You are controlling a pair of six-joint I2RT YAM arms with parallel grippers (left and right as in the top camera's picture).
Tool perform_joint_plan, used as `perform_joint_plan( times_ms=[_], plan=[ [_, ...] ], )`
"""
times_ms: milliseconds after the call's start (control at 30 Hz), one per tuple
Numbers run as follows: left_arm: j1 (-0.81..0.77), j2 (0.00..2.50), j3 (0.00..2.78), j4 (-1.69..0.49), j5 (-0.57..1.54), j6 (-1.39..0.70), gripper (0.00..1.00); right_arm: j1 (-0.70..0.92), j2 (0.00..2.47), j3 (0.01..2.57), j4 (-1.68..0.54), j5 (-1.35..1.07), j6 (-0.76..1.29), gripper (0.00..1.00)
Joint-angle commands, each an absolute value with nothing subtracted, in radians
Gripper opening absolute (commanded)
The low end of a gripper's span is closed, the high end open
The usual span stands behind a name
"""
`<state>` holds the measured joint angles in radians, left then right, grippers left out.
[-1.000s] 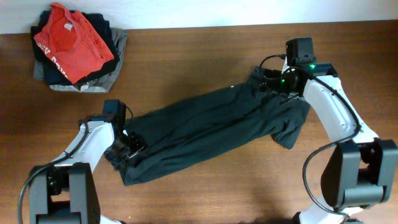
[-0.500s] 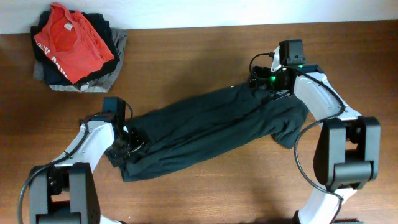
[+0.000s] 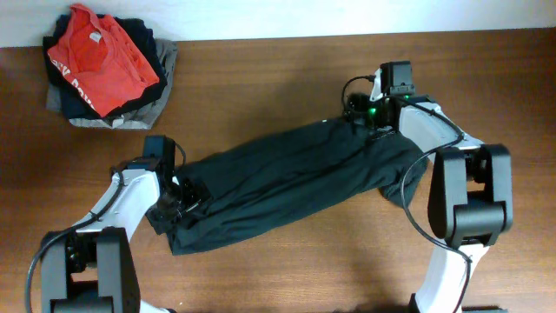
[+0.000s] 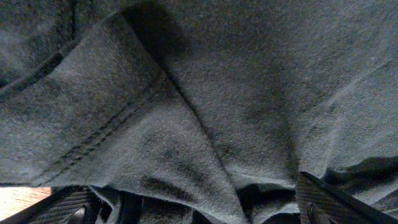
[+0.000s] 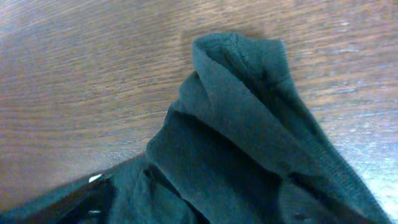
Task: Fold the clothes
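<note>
The clothes (image 3: 295, 178) are one dark, wrinkly garment lying as a long diagonal band from the table's lower left to its upper right. My left gripper (image 3: 180, 198) sits low on its left end. In the left wrist view the dark fabric (image 4: 205, 93) fills the frame, and the left gripper (image 4: 196, 208) is open, its fingers (image 4: 68, 204) far apart with bunched cloth between them. My right gripper (image 3: 359, 113) is at the garment's upper right corner. In the right wrist view that folded corner (image 5: 242, 81) lies ahead, the right gripper's fingers are over the cloth, and both fingers show, blurred, at lower left and lower right.
A pile of folded clothes with a red T-shirt (image 3: 100, 56) on top and a grey garment (image 3: 161, 100) beneath stands at the back left corner. Bare wooden table (image 3: 278, 78) lies behind the dark garment, and its far edge meets a white wall.
The right arm has slid left along the garment's upper right corner. The left arm has stayed put on the left end, its jaws now wider.
</note>
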<state>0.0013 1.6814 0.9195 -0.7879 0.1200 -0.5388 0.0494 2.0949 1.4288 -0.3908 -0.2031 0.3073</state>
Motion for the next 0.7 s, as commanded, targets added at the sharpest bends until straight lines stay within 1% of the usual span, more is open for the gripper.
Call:
perform_joint_plan(
  times_ms=[0, 33, 133, 233, 333, 433, 500, 567, 633, 667],
  plan=[
    [0.006, 1.692, 0.915, -0.789, 0.116, -0.532, 0.99, 0.074, 2.110, 1.440, -0.389, -0.160, 0.335, 0.68],
    [0.006, 1.692, 0.915, -0.789, 0.116, -0.532, 0.99, 0.074, 2.110, 1.440, -0.389, -0.160, 0.336, 0.60],
    [0.006, 1.692, 0.915, -0.789, 0.116, -0.532, 0.99, 0.073, 2.110, 1.441, -0.399, -0.133, 0.357, 0.25],
    [0.006, 1.692, 0.915, -0.789, 0.116, -0.532, 0.99, 0.073, 2.110, 1.445, -0.408, -0.119, 0.357, 0.04],
    [0.006, 1.692, 0.915, -0.793, 0.116, -0.532, 0.99, 0.073, 2.109, 1.465, -0.439, -0.109, 0.357, 0.04],
    [0.005, 1.692, 0.915, -0.801, 0.116, -0.532, 0.99, 0.073, 2.109, 1.501, -0.504, -0.024, 0.354, 0.04],
    [0.005, 1.692, 0.915, -0.801, 0.116, -0.532, 0.99, 0.073, 2.109, 1.523, -0.540, -0.030, 0.307, 0.04],
    [0.005, 1.692, 0.915, -0.801, 0.116, -0.532, 0.99, 0.074, 2.109, 1.539, -0.563, -0.061, 0.230, 0.33],
    [0.005, 1.692, 0.915, -0.800, 0.116, -0.532, 0.99, 0.080, 2.109, 1.541, -0.579, -0.066, 0.170, 0.49],
    [0.005, 1.692, 0.915, -0.800, 0.116, -0.532, 0.99, 0.083, 2.110, 1.541, -0.585, -0.066, 0.155, 0.52]
  ],
)
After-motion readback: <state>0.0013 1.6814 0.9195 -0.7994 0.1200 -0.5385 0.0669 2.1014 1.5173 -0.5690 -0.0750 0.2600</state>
